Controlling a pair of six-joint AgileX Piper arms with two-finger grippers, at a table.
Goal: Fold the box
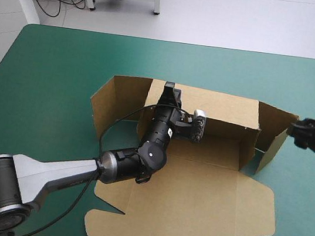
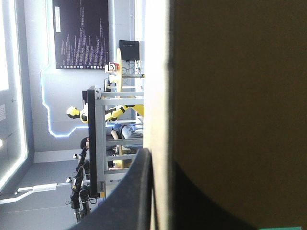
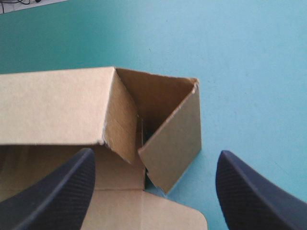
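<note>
box [image 1: 192, 206] walls upright, teal-green cover [image 1: 56, 79] free around

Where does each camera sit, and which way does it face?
High view: above and behind the robot, facing down on the box; both arms show, left gripper on the raised wall, right gripper off its right end.
Left wrist view: above that wrist, facing level along the wall; both black fingers show.
Right wrist view: above that wrist, facing down at the box's corner; both fingers apart.
Shared: the box in all three.
</note>
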